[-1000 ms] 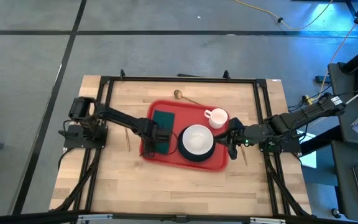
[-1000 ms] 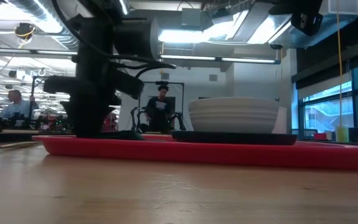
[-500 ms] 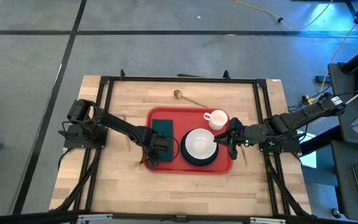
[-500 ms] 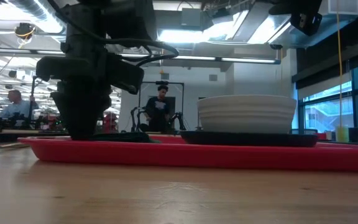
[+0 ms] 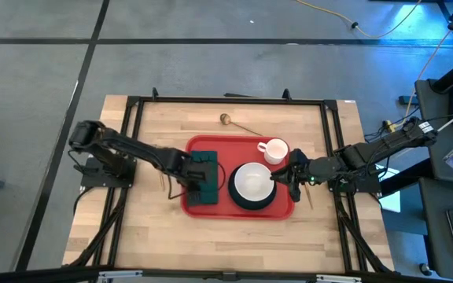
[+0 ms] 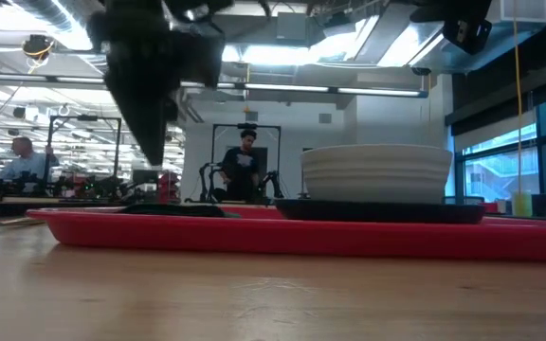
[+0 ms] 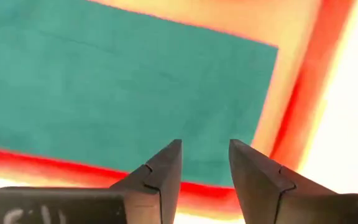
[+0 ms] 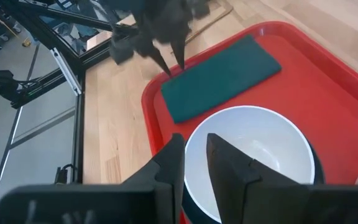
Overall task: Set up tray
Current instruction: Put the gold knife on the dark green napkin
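The red tray (image 5: 238,211) lies flat on the wooden table. On it rest a dark green cloth (image 5: 205,167), a white bowl (image 5: 252,181) on a dark plate (image 6: 368,208), and a white mug (image 5: 274,149). My left gripper (image 5: 198,182) hangs open above the cloth's left edge (image 7: 104,93), near the tray's near-left corner, lifted clear (image 6: 154,156). My right gripper (image 5: 278,178) hovers over the bowl's right rim (image 8: 195,143), its fingers a narrow gap apart, touching nothing that I can see.
A gold spoon (image 5: 226,119) lies on the table beyond the tray's far rim. Thin sticks lie on the wood to the left (image 5: 161,178) and right (image 5: 309,196) of the tray. A black frame (image 5: 226,100) borders the table. People sit in the room behind (image 6: 245,156).
My left gripper, low at the tray's left side, moved toward the near edge while the tray turned square with the table and slid a little right. It then rose clear of the tray and shifted right over the cloth. My right arm kept still.
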`<state>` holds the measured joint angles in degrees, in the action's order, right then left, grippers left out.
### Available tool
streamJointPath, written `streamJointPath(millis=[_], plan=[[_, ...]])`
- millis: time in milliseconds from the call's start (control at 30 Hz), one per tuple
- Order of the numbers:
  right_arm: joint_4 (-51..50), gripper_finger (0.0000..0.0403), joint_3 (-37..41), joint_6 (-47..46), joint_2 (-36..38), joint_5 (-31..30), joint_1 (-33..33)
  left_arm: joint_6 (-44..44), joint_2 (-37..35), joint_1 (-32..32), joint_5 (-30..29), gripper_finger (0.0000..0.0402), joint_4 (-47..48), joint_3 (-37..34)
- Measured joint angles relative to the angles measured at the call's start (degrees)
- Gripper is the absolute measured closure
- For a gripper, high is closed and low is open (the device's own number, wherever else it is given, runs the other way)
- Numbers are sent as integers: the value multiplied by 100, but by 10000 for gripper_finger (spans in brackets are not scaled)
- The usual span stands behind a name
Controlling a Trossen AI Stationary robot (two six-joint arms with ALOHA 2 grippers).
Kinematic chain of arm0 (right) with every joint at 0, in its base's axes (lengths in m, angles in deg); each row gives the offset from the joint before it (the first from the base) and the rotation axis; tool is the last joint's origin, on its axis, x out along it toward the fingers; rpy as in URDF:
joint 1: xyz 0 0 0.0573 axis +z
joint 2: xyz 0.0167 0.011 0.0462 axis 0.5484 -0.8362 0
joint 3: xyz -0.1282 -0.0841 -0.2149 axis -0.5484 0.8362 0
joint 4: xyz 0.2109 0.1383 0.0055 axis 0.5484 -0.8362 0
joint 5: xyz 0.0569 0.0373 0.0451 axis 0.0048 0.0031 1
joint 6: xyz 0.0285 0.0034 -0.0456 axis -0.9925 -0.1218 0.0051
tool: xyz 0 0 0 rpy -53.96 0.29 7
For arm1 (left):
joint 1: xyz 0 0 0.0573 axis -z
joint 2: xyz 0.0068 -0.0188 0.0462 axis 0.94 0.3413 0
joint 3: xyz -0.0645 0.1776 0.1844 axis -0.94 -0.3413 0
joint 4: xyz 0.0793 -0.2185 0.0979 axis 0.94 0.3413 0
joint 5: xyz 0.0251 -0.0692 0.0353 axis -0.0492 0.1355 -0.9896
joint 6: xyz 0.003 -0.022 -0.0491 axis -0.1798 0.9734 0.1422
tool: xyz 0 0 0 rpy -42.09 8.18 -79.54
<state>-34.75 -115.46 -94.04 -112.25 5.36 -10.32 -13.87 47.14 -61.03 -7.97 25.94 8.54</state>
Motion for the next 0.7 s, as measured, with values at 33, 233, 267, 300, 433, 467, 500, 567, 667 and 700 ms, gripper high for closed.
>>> streamJointPath(millis=[33, 233, 267, 300, 433, 467, 500, 567, 667, 700], plan=[[0, 332, 0, 0, 2, -2, 2, 3, -133, -55, -31, 274, 71, 3], [-4, 332, 0, -154, 0, -1, 0, 1591, -923, -400, -1230, 274, 900, 5], [-3, 332, 0, -223, 2, -2, 2, 2049, -1027, -440, -1407, 274, 978, -25], [0, 332, 0, -307, 2, -2, 0, 2456, -1126, -469, -1529, 274, 1035, -74], [-2, 332, 0, -446, 2, -5, 2, 3606, -1340, -540, -1730, 274, 1327, -367], [-2, 332, 0, -454, 0, -27, 0, 3936, -1354, -540, -1797, 274, 1368, -463], [-2, 332, 0, -455, 1, -40, 2, 4242, -1364, -540, -1836, 274, 1394, -582], [-2, 332, 0, -455, 2, -39, 2, 4721, -1368, -540, -1837, 274, 1398, -853], [0, 332, 0, -453, 2, -39, 0, 5517, -1367, -540, -1730, 274, 1407, -1284], [-2, 332, 0, -450, 1, -40, 2, 5783, -1367, -540, -1662, 274, 1401, -1423]])
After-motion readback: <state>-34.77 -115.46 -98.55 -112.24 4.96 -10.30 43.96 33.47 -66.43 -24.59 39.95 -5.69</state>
